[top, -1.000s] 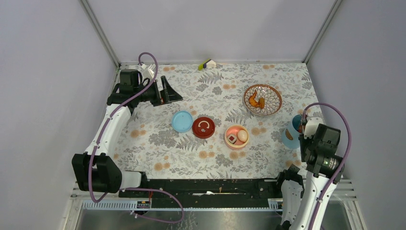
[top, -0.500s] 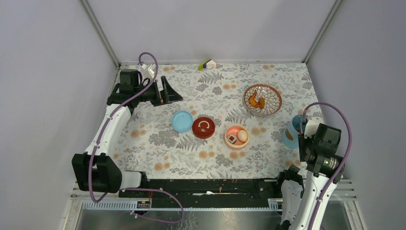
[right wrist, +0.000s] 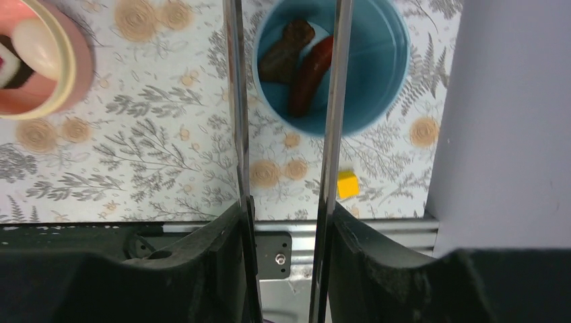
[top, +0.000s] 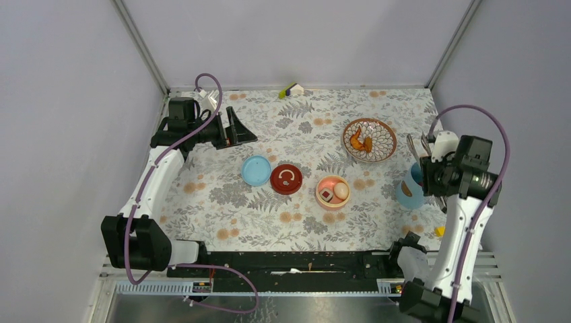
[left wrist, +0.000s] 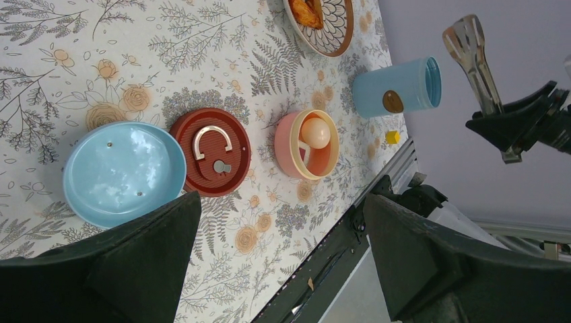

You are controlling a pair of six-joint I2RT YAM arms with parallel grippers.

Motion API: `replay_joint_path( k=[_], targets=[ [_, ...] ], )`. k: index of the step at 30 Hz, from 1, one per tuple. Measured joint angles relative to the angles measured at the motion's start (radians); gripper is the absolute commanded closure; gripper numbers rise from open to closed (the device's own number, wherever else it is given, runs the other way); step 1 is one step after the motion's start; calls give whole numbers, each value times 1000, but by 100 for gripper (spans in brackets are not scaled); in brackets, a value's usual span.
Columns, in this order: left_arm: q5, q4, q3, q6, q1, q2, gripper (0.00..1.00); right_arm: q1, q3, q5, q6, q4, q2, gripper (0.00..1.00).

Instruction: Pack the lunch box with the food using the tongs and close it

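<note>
My right gripper (right wrist: 286, 208) is shut on the tongs (right wrist: 236, 101), whose two silvery arms stand apart and reach over the light-blue shell (right wrist: 380, 81). In the shell lie a dark brown chunk (right wrist: 283, 54) and a red-brown piece (right wrist: 310, 74). In the top view the tongs (top: 417, 145) stick out beyond my right gripper (top: 431, 171), above the shell (top: 407, 192). The pink bowl (top: 322, 183) holds a white egg (top: 341, 190) and a dark piece (top: 326, 195). The light-blue disc (top: 256, 170) lies left of it. My left gripper (top: 242, 131) hangs open and empty at the far left.
The patterned dish (top: 385, 134) at the far right holds orange food (top: 360, 141). A dark red lid (top: 286, 179) lies between the disc and the bowl. A small yellow cube (top: 439, 231) sits by the near right edge. Grey walls close in both sides.
My right arm has shifted a little toward the far side, carrying the tongs up over the shell. The yellow cube now shows. The left arm has not moved.
</note>
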Motion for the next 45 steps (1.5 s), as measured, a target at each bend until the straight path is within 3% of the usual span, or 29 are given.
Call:
replay_joint_path(
  k=[11, 18, 24, 45],
  targets=[
    [-2, 0, 0, 0, 0, 0, 1, 25, 192, -140, 15, 47, 314, 53],
    [-11, 0, 0, 0, 0, 4, 1, 210, 245, -121, 58, 89, 443, 56],
    [-25, 4, 0, 0, 0, 13, 1, 284, 282, -122, 114, 121, 574, 57],
    [-46, 7, 0, 0, 6, 30, 1, 308, 430, -159, 245, 149, 960, 60]
  ],
)
